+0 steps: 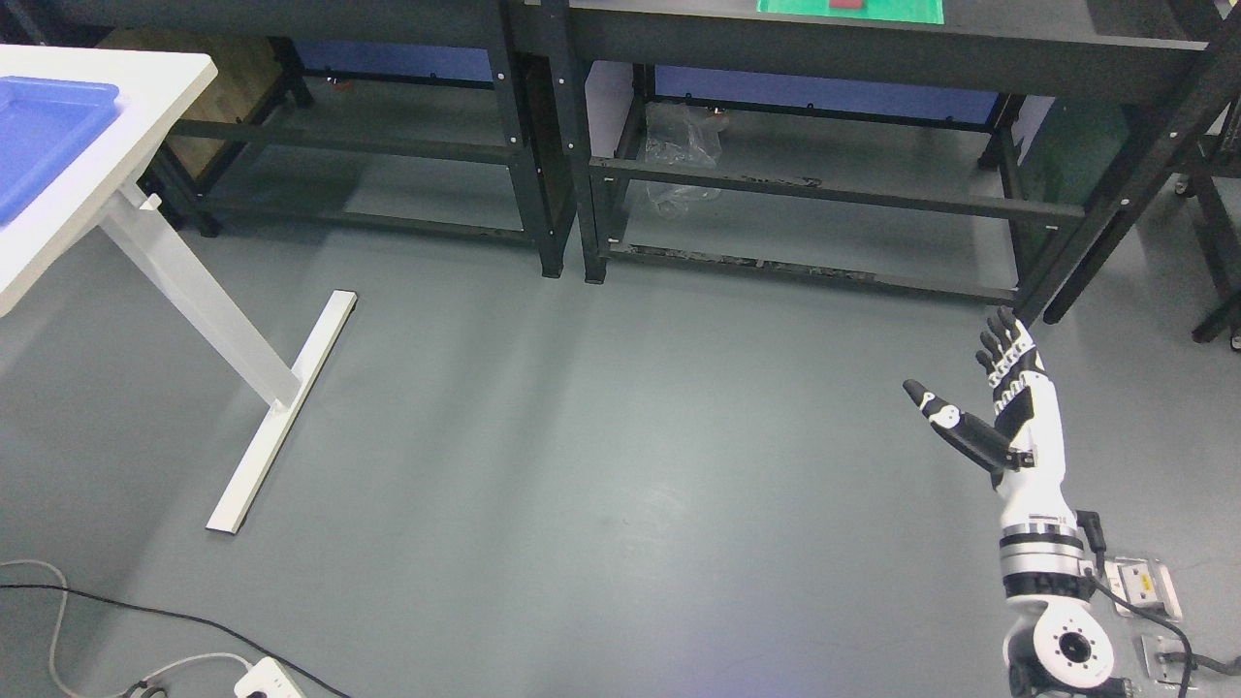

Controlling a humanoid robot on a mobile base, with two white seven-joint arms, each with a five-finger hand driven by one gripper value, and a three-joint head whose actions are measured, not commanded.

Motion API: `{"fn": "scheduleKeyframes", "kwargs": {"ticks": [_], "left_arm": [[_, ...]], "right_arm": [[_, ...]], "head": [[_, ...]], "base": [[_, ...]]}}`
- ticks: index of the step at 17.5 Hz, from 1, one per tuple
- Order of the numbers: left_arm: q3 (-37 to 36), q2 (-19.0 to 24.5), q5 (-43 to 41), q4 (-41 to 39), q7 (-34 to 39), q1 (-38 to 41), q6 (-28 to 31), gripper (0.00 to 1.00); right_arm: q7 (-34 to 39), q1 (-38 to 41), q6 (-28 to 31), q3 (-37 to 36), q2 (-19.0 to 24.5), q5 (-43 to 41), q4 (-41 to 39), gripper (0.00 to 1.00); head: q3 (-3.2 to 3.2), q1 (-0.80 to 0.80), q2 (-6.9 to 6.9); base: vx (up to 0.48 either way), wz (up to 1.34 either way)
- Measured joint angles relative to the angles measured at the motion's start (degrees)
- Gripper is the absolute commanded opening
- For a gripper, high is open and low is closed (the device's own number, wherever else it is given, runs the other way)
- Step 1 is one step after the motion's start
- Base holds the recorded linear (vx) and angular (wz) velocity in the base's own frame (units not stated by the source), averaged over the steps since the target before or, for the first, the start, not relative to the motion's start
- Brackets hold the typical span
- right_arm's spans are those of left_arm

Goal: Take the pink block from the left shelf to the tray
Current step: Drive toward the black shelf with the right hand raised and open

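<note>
fingers [1008,354] spread, red-pink block [849,4] distant

Robotics laboratory or workshop interior. Indicators: a bare grey sealed floor [582,465]; dark metal workbench frames [553,145] with open lower shelves along the far wall; a white height-adjustable table [145,107] carrying a blue tray [39,126]; a green mat [853,10] on a bench top; loose cables [116,606] and a power strip [276,683] on the floor; crumpled plastic wrap [684,145] under a bench.
</note>
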Motion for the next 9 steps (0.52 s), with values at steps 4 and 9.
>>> {"fn": "scheduleKeyframes", "kwargs": {"ticks": [4,9], "left_arm": [[0.0,0.0,0.0,0.0,0.0,0.0,-0.1,1.0],[0.0,0.0,0.0,0.0,0.0,0.0,0.08,1.0]], "right_arm": [[0.04,-0.03,-0.01,-0.13,0.0,-0.13,0.0,1.0],[0.53,-0.04,-0.16,-0.18,0.0,-0.22,0.02,1.0]], "head": [[0.0,0.0,0.0],[0.0,0.0,0.0]], "base": [[0.0,0.0],[0.0,0.0]]}}
